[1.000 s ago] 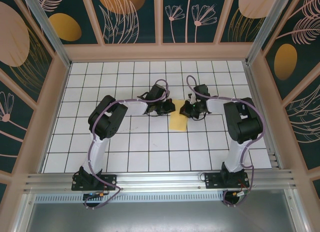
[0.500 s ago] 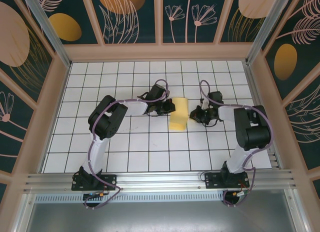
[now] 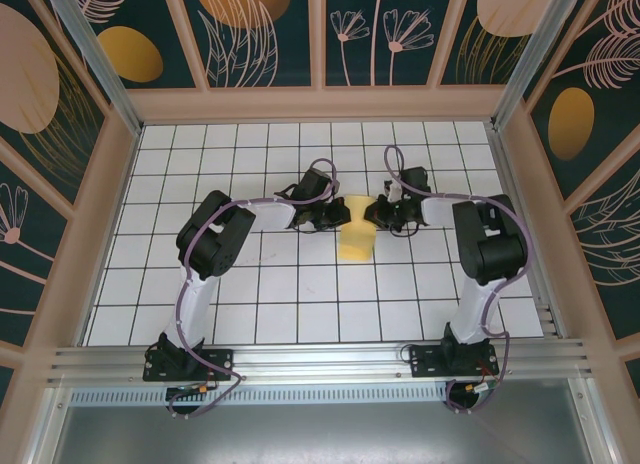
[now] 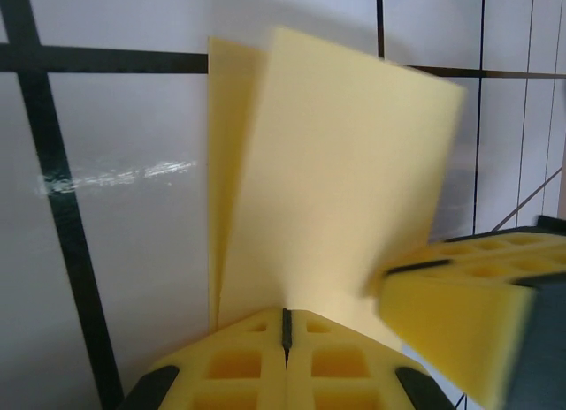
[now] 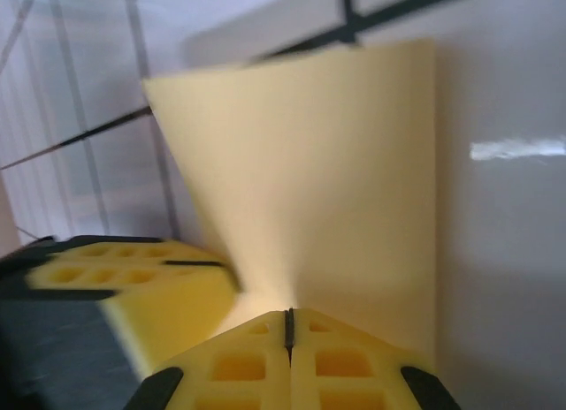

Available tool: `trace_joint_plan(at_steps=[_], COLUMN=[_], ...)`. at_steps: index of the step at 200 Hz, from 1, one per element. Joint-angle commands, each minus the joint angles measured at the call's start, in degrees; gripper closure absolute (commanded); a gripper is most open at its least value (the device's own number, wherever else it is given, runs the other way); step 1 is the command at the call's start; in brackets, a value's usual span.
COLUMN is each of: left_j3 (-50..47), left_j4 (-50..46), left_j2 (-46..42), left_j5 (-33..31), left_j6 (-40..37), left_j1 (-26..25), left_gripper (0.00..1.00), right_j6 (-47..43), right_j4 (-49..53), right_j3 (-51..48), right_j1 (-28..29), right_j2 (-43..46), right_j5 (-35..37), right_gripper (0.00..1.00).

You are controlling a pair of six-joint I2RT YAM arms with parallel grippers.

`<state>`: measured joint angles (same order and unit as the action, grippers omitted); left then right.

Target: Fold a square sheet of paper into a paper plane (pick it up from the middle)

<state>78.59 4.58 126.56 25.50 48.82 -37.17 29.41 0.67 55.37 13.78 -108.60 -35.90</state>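
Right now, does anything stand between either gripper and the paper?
Nothing visible does. The left gripper and the right gripper are both shut and directly on the paper, close to each other.

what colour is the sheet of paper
Pale yellow, with no print. The paper shows best in the left wrist view.

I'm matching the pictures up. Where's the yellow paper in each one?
Top external: yellow paper mid-table, between left pincer and right pincer.
Left wrist: yellow paper centre, pinched by left pincer.
Right wrist: yellow paper centre, under shut right pincer.
Shared landmark: black-gridded table.
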Motion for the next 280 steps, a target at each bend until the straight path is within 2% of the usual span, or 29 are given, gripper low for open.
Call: trace_joint_plan(at_steps=[1, 43, 90, 113, 137, 174, 232, 250, 280], left_j3=[-3.0, -3.7, -3.7, -3.7, -3.9, -4.1, -4.8, -4.9, -4.8], left_j4=[-13.9, -13.6, -13.3, -13.1, -13.2, -13.2, -13.1, -13.1, -13.0], left_j2=[5.9, 6.0, 5.9, 6.0, 6.0, 5.8, 5.8, 5.7, 5.6], left_j5=[-7.1, -7.0, -6.7, -6.6, -6.6, -6.6, -6.2, -6.2, -6.2], left_j6=[0.3, 0.4, 0.3, 0.4, 0.5, 0.5, 0.3, 0.2, 0.2], left_j1=[0.0, 0.0, 0.0, -0.1, -0.1, 0.0, 0.0, -0.1, 0.0], left_gripper=[1.00, 1.00, 1.00, 1.00, 1.00, 1.00, 1.00, 1.00, 1.00], right_j6=[-0.5, -3.9, -0.4, 2.7, 3.5, 2.9, 2.0, 1.9, 3.3], right_j4=[1.1, 3.9, 0.7, -3.0, -3.4, -1.6, -1.3, -1.1, -2.5], right_j3=[0.7, -1.8, 2.9, 4.6, 6.9, 7.9, 5.8, 7.0, 6.4], right_j1=[-1.1, -7.0, -3.2, -1.2, -0.4, -1.5, -8.6, -8.9, -7.6], right_j2=[-1.5, 0.6, 3.8, 0.0, -4.2, -6.9, -6.3, -5.3, -0.6], right_j5=[1.8, 4.3, 0.0, -2.3, -0.7, 2.2, 3.7, 4.4, 1.2], right_gripper=[1.00, 1.00, 1.00, 1.00, 1.00, 1.00, 1.00, 1.00, 1.00])
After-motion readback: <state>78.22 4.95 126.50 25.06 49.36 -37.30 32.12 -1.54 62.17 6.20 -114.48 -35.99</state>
